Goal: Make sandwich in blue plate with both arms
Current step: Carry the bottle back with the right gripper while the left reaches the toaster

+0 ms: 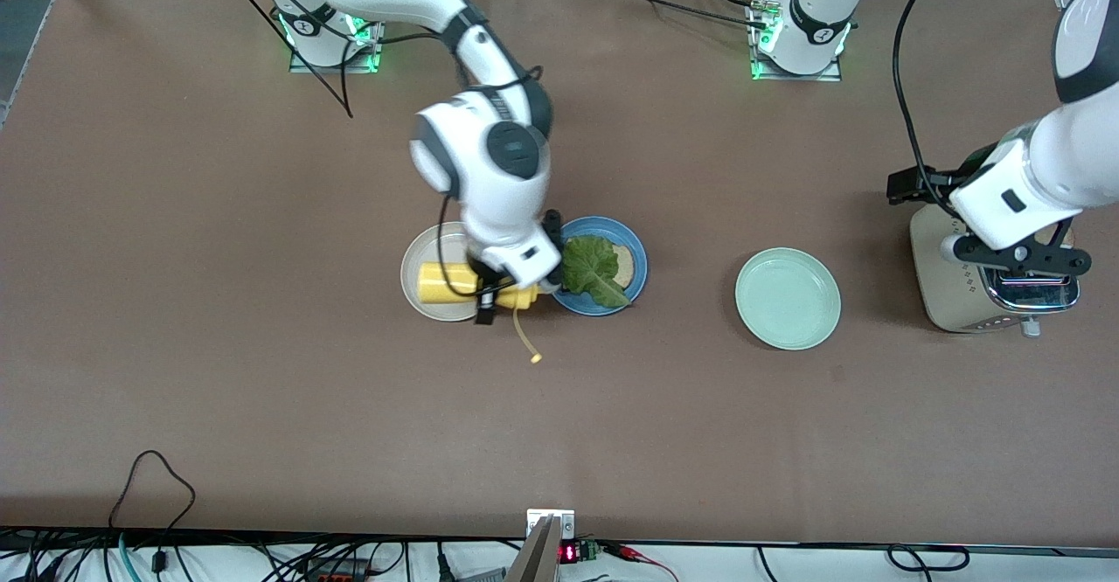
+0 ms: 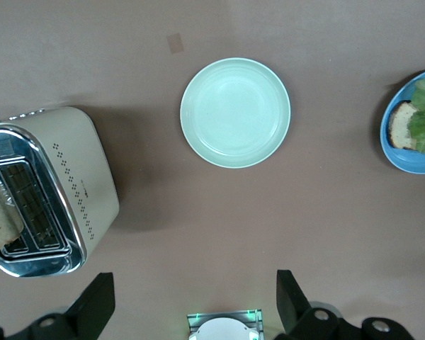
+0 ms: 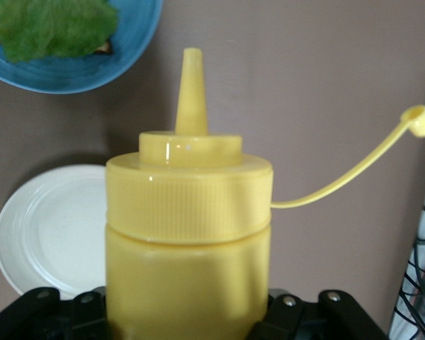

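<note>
The blue plate [image 1: 635, 245] holds a toasted bread slice [image 1: 623, 265] with a crinkly green lettuce leaf [image 1: 593, 269] on top. My right gripper [image 1: 491, 292] is shut on a yellow squeeze bottle [image 1: 437, 283], held on its side over the cream-white plate [image 1: 423, 253], nozzle toward the blue plate. In the right wrist view the bottle [image 3: 188, 234] fills the middle, with the blue plate [image 3: 138, 35] and lettuce [image 3: 53, 25] past its nozzle. My left gripper [image 2: 195, 292] hangs open and empty over the toaster [image 1: 953, 307]. A second bread slice [image 2: 0, 216] stands in the toaster's [image 2: 78, 184] slot.
A pale mint-green plate [image 1: 788, 299] sits bare between the blue plate and the toaster. The bottle's open cap [image 1: 535, 357] dangles on a thin tether. Cables run along the table edge nearest the front camera.
</note>
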Robot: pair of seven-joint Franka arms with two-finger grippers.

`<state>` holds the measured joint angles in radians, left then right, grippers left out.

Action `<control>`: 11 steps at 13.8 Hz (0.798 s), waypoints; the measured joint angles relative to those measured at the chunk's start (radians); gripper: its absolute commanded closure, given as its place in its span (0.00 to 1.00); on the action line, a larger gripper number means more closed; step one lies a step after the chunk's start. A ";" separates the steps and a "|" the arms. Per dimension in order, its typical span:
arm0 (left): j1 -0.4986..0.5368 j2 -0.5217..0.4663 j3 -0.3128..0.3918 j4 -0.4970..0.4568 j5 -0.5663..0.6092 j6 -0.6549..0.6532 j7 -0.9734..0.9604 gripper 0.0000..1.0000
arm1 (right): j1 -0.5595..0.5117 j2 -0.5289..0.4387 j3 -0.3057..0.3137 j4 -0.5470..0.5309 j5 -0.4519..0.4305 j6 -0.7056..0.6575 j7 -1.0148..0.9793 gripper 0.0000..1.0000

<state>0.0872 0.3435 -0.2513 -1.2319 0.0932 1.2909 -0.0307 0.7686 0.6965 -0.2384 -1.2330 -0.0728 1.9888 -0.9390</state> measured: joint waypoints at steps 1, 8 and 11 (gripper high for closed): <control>0.005 0.007 0.001 0.000 0.000 0.005 0.000 0.00 | -0.048 -0.036 0.000 0.000 0.063 -0.022 -0.065 0.75; 0.198 0.011 0.012 -0.139 0.121 0.163 0.121 0.00 | -0.400 -0.172 0.002 -0.039 0.545 -0.237 -0.532 0.75; 0.300 -0.048 0.011 -0.319 0.138 0.421 0.271 0.00 | -0.565 -0.176 0.001 -0.116 0.739 -0.297 -0.739 0.75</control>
<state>0.3875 0.2958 -0.2407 -1.5511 0.2311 1.7120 0.2407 0.2036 0.5203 -0.2373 -1.3490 0.6658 1.6915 -1.6778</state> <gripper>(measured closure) 0.000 0.621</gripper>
